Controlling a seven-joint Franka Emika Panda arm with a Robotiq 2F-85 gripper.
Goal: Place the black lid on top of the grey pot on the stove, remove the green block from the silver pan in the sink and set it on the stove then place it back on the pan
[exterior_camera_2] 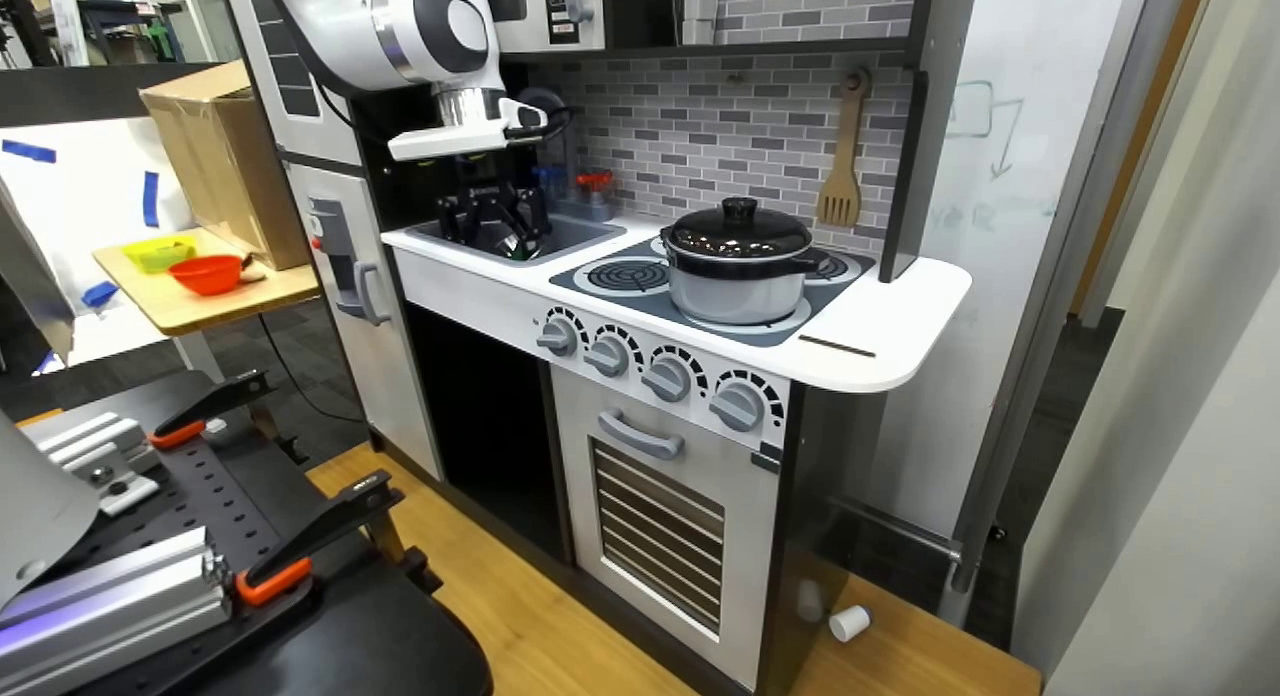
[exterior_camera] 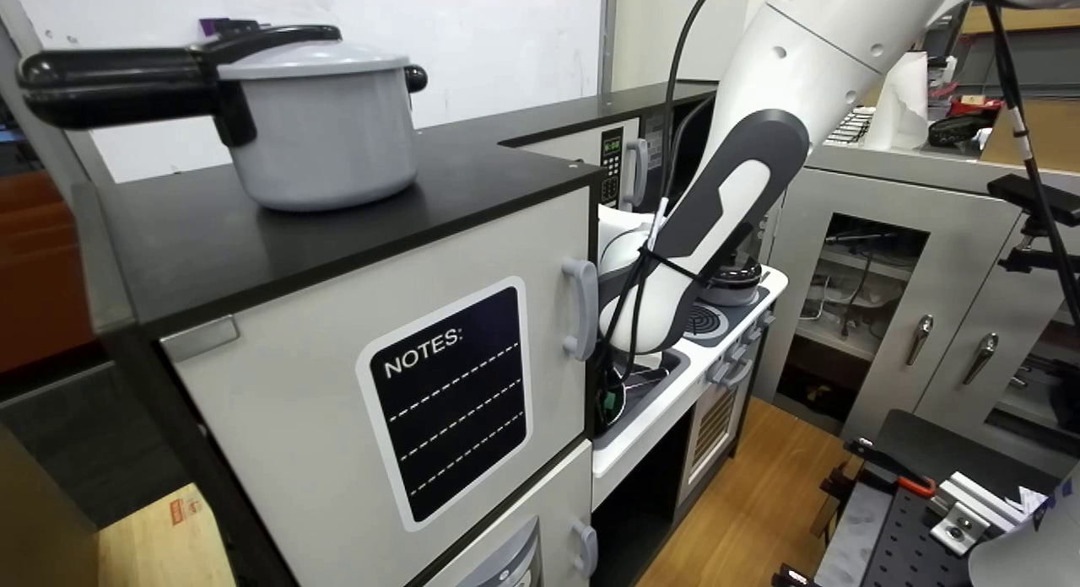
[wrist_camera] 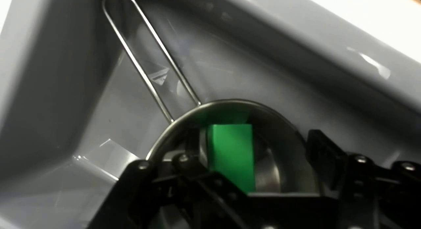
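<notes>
A bright green rectangular block (wrist_camera: 232, 153) is contained in a round silver metal pan (wrist_camera: 285, 137) within the grey rectangular sink (wrist_camera: 253, 67) and is framed by the black tool (wrist_camera: 255, 143), whose fingers are parted wide, while a round glossy black lid (exterior_camera_2: 740, 234) is seated on the round grey pot (exterior_camera_2: 735, 294) on the grey-and-white stove (exterior_camera_2: 627, 278).

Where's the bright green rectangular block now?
In the wrist view, the green block sits just right of centre, inside the round silver metal pan in the grey sink; the open black gripper straddles it.
</notes>
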